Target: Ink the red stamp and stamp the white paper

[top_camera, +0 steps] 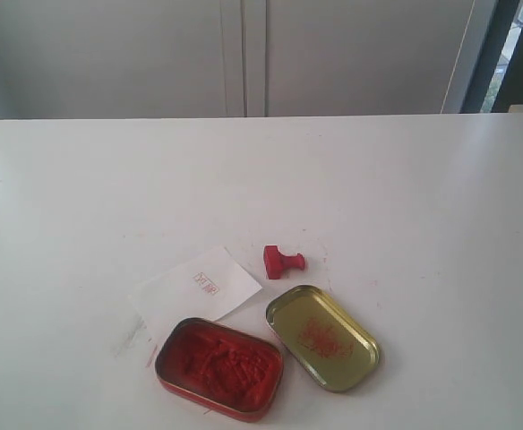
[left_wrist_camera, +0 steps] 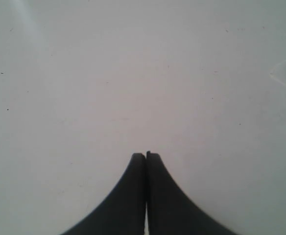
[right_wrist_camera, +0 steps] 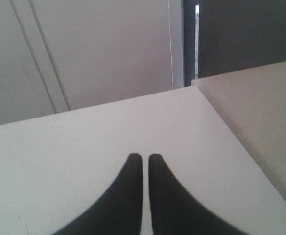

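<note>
Both arms lie outside the exterior view. The red stamp (top_camera: 284, 261) lies tipped on its side on the white bench (top_camera: 405, 197), just beside the white paper (top_camera: 196, 287), whose red imprint is too small to read. The left fingers (left_wrist_camera: 131, 196) are pressed together above bare bench. The right fingers (right_wrist_camera: 128, 196) are nearly together, holding nothing, and aimed at a bench corner.

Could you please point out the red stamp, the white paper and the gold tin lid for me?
red stamp (top_camera: 282, 261): exterior view, where the base meets the knob.
white paper (top_camera: 181, 296): exterior view, bare area beside the red imprint.
gold tin lid (top_camera: 322, 339): exterior view, red-smeared inner face.
</note>
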